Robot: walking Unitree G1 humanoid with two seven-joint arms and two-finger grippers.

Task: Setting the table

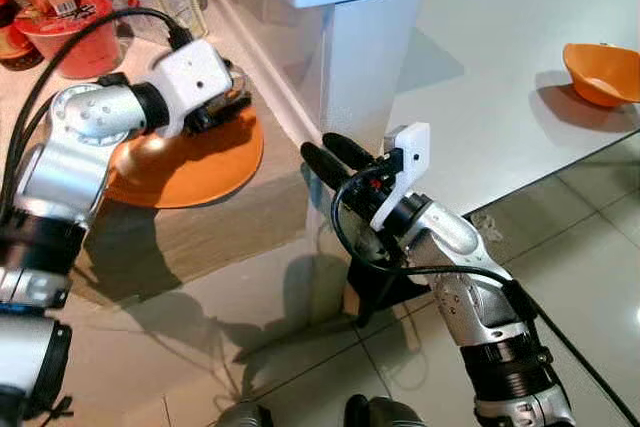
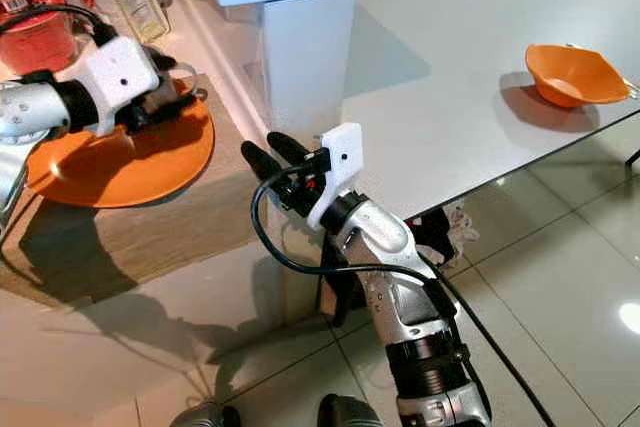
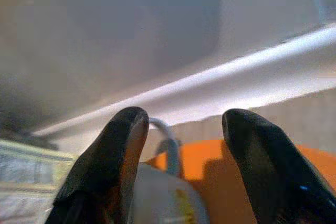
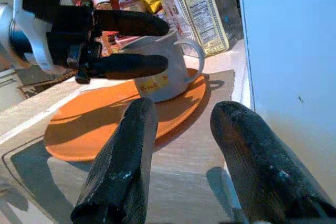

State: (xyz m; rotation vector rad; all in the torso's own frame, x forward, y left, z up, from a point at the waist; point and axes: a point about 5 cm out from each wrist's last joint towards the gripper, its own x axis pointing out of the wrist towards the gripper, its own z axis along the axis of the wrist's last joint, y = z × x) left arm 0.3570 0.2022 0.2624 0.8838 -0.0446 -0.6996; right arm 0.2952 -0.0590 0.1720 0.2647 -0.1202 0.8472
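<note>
Now fetching the mug for the table.
Left gripper [image 4: 123,44] is beside the mug [image 4: 157,72] on the orange plate [image 4: 94,124], fingers open; next, grasp and lift. Right gripper [image 1: 325,155] waits open beside the plate.

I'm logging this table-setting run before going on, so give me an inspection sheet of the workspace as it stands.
Surface: low wooden board beside a white table.
Job's things: orange plate on the board, white mug standing on it; orange bowl on the table.
Clutter: cracker box, red tub and packets behind the plate.
End effectors: left end effector open, both fingers on one side of the mug; right end effector open, in the air short of the plate.
Cables: black cable looping off the right wrist; another off the left.
Surroundings: glossy tiled floor, white table leg.
</note>
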